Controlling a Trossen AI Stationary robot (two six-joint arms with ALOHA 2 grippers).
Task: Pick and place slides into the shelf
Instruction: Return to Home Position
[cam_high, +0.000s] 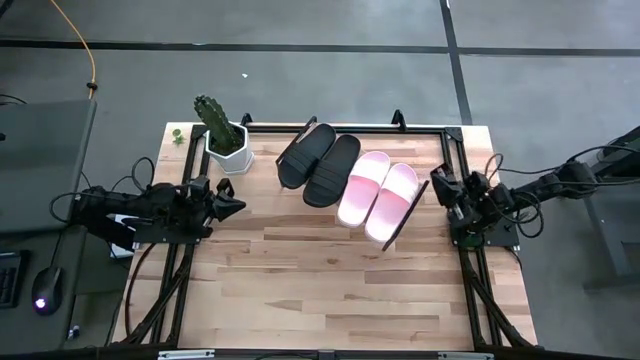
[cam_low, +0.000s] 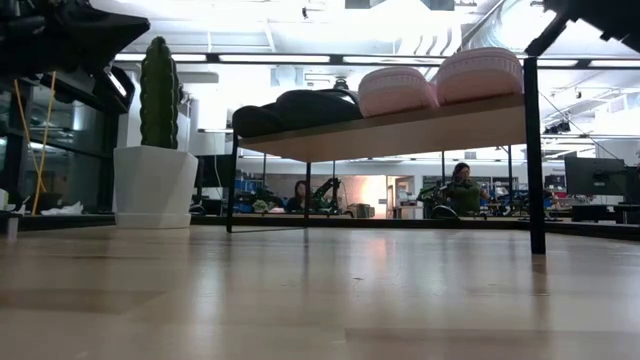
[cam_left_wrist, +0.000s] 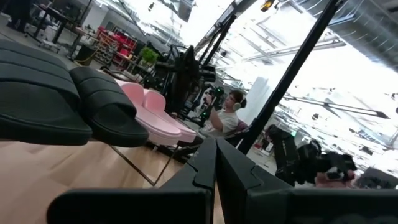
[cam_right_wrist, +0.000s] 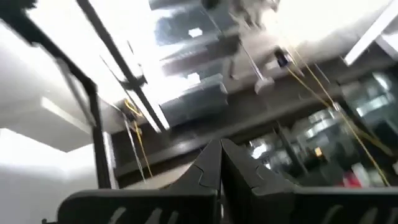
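On shelf (cam_low: 400, 132), 4 slides (cam_high: 335, 170), btwn jaws

two black slides (cam_high: 304, 156), two pink slides (cam_high: 363, 186)

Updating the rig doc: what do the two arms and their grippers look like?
Both arms are black with blocky joints. The left arm and right arm carry loose black cables looping along their links. The left gripper and right gripper each end in two flat dark fingers with notched inner edges, tapering to a point. No readable markings.
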